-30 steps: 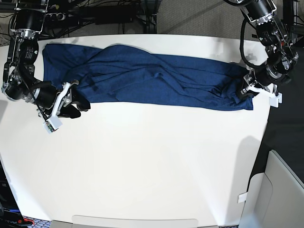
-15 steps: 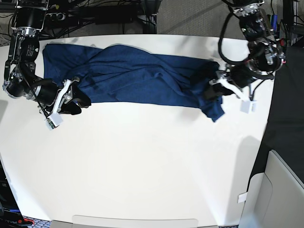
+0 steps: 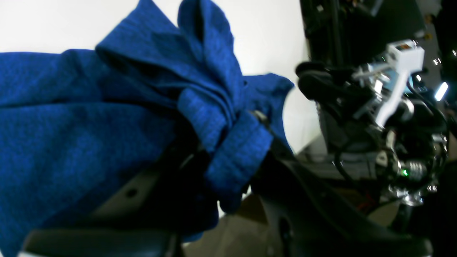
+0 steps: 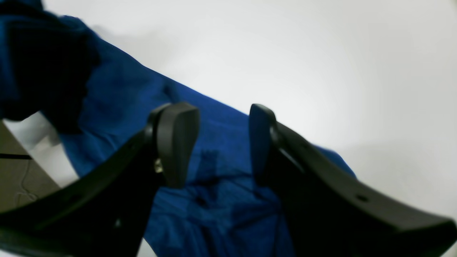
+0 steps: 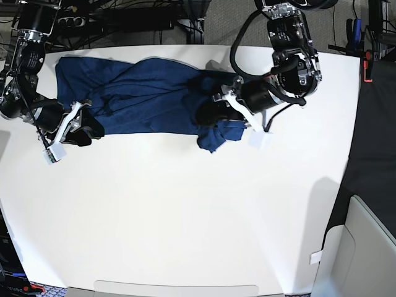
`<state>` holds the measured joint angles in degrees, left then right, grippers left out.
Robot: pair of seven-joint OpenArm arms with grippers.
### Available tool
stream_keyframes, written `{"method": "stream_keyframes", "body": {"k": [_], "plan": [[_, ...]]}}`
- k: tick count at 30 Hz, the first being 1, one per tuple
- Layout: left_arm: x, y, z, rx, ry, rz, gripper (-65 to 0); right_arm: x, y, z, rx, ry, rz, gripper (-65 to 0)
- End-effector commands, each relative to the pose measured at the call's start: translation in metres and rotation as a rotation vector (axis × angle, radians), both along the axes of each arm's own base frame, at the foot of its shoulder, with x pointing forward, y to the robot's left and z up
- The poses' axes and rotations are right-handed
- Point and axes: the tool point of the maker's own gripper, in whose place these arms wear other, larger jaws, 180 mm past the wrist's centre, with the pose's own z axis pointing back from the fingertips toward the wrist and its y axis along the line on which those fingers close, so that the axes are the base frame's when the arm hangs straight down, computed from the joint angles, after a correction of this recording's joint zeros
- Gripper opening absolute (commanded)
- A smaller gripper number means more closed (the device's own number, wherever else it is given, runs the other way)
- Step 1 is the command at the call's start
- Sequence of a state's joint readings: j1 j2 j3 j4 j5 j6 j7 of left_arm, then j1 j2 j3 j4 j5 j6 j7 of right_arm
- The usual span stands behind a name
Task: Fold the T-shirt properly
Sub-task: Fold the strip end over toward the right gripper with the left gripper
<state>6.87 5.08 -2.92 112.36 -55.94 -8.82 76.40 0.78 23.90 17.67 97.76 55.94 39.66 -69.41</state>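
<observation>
The dark navy T-shirt (image 5: 142,93) lies bunched along the far left part of the white table (image 5: 185,216). My left gripper (image 5: 215,115) is shut on a gathered fold of the T-shirt (image 3: 71,125), held over the shirt's middle with a corner hanging down. In the left wrist view the cloth is pinched between the fingers of this gripper (image 3: 228,142). My right gripper (image 5: 83,131) stands open at the shirt's near left edge. The right wrist view shows its gripper (image 4: 219,142) with nothing between the fingertips, and the T-shirt (image 4: 117,107) below them.
Cables and dark equipment (image 5: 142,18) run behind the table's far edge. A pale box (image 5: 362,247) stands off the near right corner. The table's right edge (image 5: 352,124) borders dark floor.
My left gripper has carried the shirt's right end leftward, from the table's right side to over the shirt's middle. The right arm drew back slightly to the left.
</observation>
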Motion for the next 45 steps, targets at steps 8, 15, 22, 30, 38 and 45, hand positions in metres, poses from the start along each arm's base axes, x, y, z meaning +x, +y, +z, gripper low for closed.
{"method": "stream_keyframes", "body": {"k": [8,15,22,30,38,45], "plan": [[-0.001,-0.016,-0.004,-0.043,0.031,-0.052,-53.4,0.008,0.001,0.017,0.017,-0.059,0.010,-37.5],[0.004,-0.007,0.001,-0.011,-0.001,-0.056,-35.3,0.008,0.001,0.017,0.017,-0.059,0.010,-37.5],[0.009,0.027,0.008,0.085,-0.060,-0.024,-32.0,0.008,0.001,0.017,0.017,-0.059,0.010,-37.5],[0.012,0.080,-0.003,0.212,-0.050,0.034,-32.7,-0.008,-0.015,0.005,-0.043,-0.006,0.013,-37.3],[-0.008,0.071,-0.019,0.221,0.003,-0.015,-32.7,-0.014,-0.037,-0.001,-0.127,0.022,-0.009,-37.3],[-0.024,0.015,-0.017,0.139,0.010,-0.140,-32.7,-0.013,-0.031,-0.001,-0.082,0.009,-0.035,-37.3]]}}
